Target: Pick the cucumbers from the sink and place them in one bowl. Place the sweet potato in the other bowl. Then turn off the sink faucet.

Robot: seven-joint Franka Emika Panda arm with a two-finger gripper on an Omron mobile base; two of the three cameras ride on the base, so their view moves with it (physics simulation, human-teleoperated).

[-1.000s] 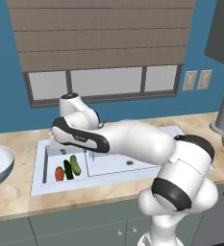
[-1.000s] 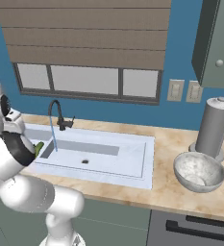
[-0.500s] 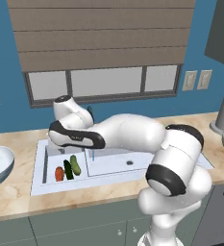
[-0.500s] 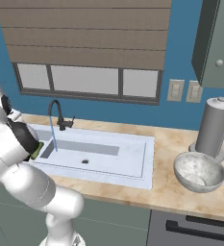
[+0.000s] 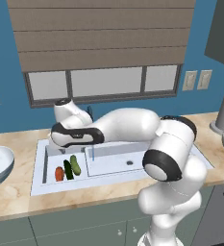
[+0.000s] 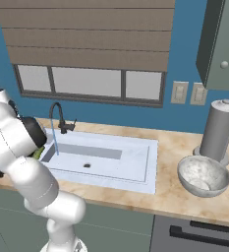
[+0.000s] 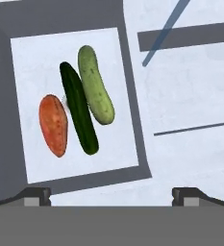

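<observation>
Step in hand: approach for the 1st pick. The gripper is held above the sink with jaws fully apart, empty. The 2 cucumbers and the sweet potato lie side by side in the small basin. Descent over 1 cucumber is required next.

You are working in a rendered home kitchen, identified by the double-basin sink with faucet set in a marble-patterned counter, cabinets below, and a blinded window.
</observation>
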